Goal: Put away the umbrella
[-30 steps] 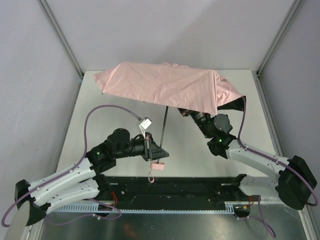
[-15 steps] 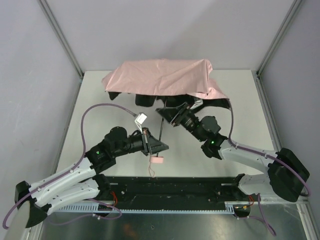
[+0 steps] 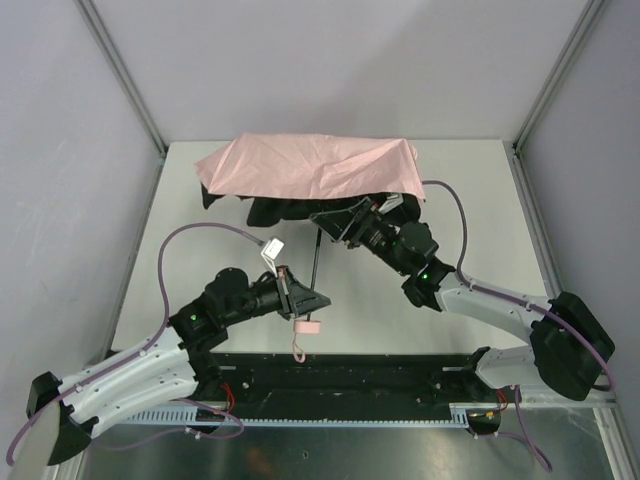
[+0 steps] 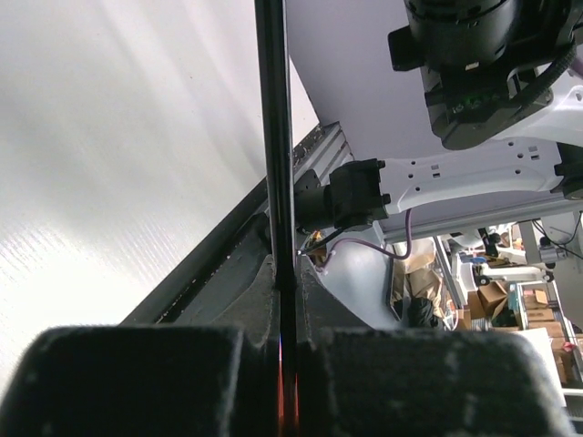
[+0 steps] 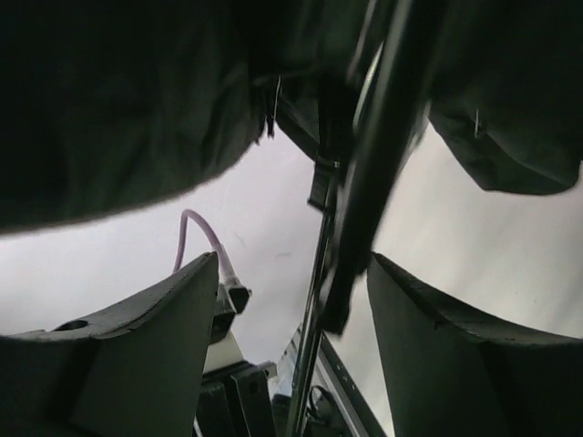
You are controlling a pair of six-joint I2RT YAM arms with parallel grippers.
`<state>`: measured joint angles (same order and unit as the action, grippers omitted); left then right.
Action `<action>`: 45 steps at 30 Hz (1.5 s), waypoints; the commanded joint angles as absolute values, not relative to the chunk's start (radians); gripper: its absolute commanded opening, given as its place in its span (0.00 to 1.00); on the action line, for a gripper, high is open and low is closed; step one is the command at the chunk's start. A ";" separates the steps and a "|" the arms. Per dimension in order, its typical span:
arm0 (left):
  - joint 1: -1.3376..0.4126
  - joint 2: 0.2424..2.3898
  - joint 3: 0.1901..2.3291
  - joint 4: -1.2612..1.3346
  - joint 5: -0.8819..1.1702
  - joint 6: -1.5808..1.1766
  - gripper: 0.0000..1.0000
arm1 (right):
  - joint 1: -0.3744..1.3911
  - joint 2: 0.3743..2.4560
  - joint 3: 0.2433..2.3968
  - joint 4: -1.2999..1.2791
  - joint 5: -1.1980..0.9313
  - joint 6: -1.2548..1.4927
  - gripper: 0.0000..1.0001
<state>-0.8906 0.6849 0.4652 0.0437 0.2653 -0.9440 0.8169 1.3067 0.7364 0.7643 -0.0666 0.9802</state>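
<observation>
Nearest the arm bases, the small pink handle (image 3: 308,326) of the pale pink fabric folding umbrella (image 3: 310,168) hangs low by the near edge of the white tabletop (image 3: 480,190). Its loop strap (image 3: 299,350) dangles toward 6 o'clock.

Just above the handle, the left hand (image 3: 300,296) is pressed together on the thin black shaft (image 3: 315,262). In the left wrist view the two black pads (image 4: 137,382) squeeze that shaft (image 4: 276,182) with no gap showing, so it's a solid pinch.

From there the shaft runs toward 12 o'clock and disappears under the fabric. The right hand (image 3: 338,222) comes in from about 4 o'clock and sits at the top of the shaft, tucked under the near edge of the fabric. Its own camera shows the fingers (image 5: 455,364) spread wide with the dark shaft and ribs (image 5: 364,173) running between them, nothing clamped. Can't tell if the right-side finger brushes the rod or not.

Furthest out, the crumpled pink canopy spreads across the 12 o'clock part of the tabletop, black folds bunched beneath it.
</observation>
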 commanded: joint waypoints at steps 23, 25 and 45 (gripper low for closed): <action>-0.879 0.659 0.552 0.208 0.190 -0.873 0.00 | 0.940 1.319 0.779 0.790 0.019 0.994 0.00; -0.877 0.676 0.604 0.146 0.167 -0.829 0.00 | 0.990 1.271 0.726 0.785 0.063 0.994 0.00; -0.837 0.821 0.766 0.138 0.135 -0.791 0.00 | 1.062 1.218 0.573 0.827 0.071 1.016 0.00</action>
<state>-0.9161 0.7998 0.6262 -0.1844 0.3717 -0.8268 0.9489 1.2373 0.6319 0.8864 0.3359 0.9867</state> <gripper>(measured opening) 0.035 0.167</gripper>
